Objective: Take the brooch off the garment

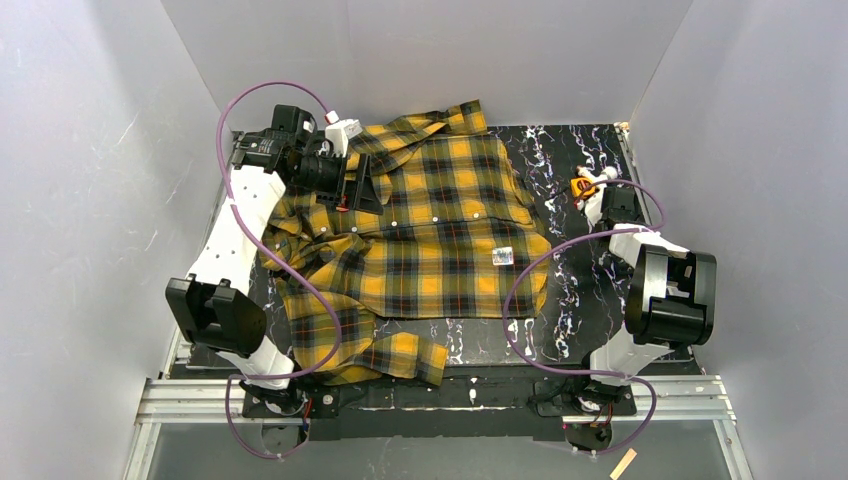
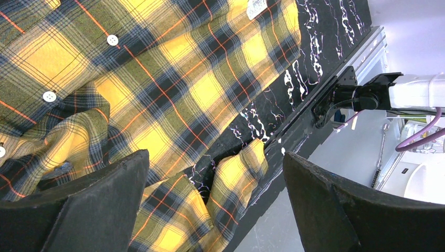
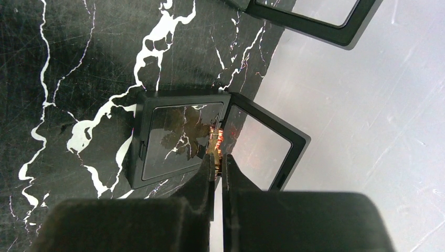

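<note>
The shirt (image 1: 440, 230) lies spread on the black marble table (image 3: 78, 63), with its label (image 1: 503, 256) facing up near the right edge. The left gripper (image 2: 214, 165) hangs over the shirt's far-left part, fingers wide apart and holding nothing. The right gripper (image 3: 219, 164) is at the far right of the table, off the cloth, its fingers pinched together on the brooch (image 3: 215, 139), a small gold-looking bit at their tips. Just under it sits an open black case (image 3: 178, 139) with clear panels
</note>
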Tool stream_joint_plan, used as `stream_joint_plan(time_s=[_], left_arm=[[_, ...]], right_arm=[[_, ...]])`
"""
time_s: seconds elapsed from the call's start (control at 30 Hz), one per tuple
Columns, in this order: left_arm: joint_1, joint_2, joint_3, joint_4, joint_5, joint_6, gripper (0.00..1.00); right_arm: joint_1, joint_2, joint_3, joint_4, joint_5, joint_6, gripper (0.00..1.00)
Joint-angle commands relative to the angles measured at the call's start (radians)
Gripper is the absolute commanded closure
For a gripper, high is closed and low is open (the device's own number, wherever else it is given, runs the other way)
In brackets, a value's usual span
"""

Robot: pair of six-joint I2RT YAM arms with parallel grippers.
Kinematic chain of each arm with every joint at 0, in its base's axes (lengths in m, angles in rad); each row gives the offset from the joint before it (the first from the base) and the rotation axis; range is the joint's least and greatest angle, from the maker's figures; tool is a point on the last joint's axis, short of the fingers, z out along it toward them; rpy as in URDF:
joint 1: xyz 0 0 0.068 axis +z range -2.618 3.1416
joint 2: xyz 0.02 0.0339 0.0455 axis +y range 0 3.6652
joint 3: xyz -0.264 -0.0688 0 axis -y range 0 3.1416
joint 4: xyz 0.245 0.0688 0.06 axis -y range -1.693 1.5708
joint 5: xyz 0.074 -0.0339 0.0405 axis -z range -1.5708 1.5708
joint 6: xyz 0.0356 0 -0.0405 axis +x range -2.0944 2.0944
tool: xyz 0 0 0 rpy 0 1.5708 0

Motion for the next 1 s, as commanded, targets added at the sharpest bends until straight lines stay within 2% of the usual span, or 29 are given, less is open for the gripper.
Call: stream_joint_plan(time_s=[0.0, 0.3, 0.97], left_arm=[[0.003, -0.047, -0.013, -0.025, 0.014, 0.007, 0.02], [0.003, -0.045, -0.016, -0.024, 0.014, 0.008, 0.02], [0.004, -0.042, -0.015, -0.024, 0.005, 0.028, 0.02]], right_arm=[[-0.006, 0.014, 0.011, 0.018, -0.021, 0.004, 0.92], [-0.006, 0.015, 0.046, -0.05, -0.056, 0.032, 0.7], [0.017, 0.014, 0.167, -0.234, -0.174, 0.136, 0.59]])
